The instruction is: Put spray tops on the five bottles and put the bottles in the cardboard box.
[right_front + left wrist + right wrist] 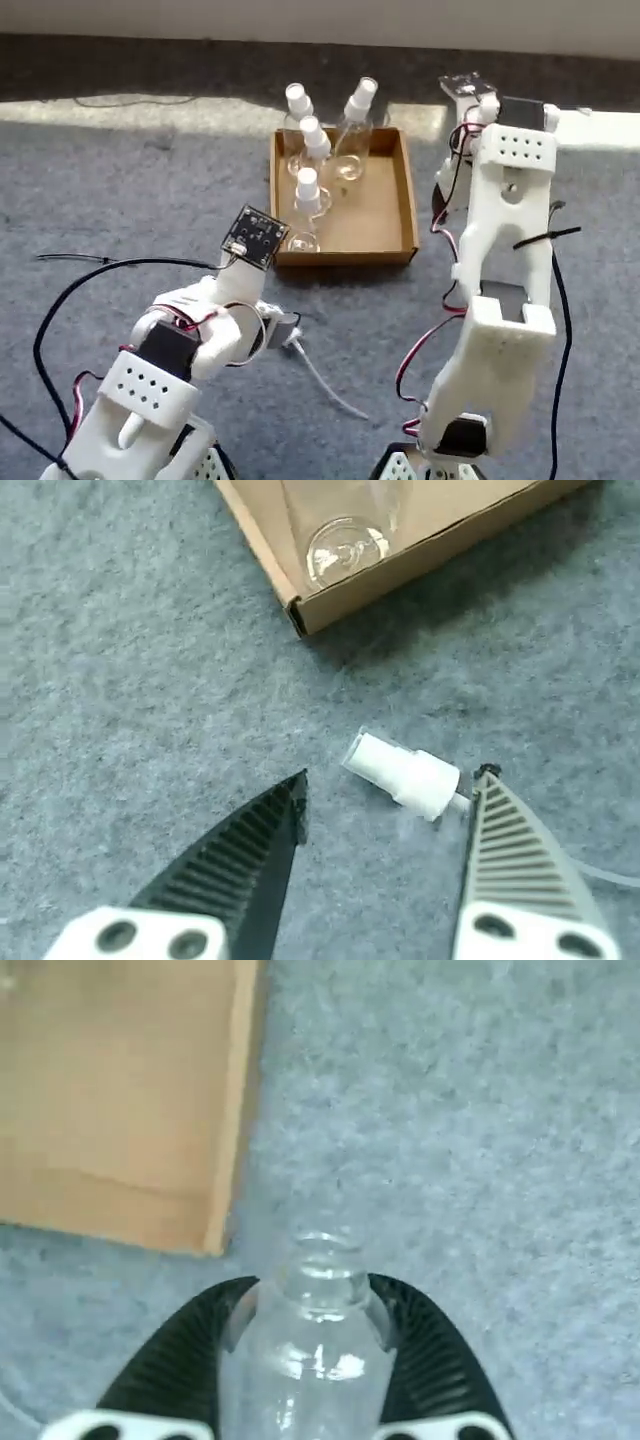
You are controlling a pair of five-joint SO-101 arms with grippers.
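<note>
Left pincer (393,778) gapes around a spray top (405,771); right pincer (312,1286) grips a clear bottle (305,1360).

Can't see past the shoulders of the bottle (318,1330) in the right gripper (315,1285): cropped by the wrist view's edge. Same for the cardboard box (120,1090), cropped on two sides. Can't trace the tube (610,873) of the spray top (405,770) past the frame edge; partly behind a left gripper (393,775) finger.

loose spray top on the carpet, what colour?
White. The spray top shows best in the left wrist view, lying on the grey carpet.
</note>
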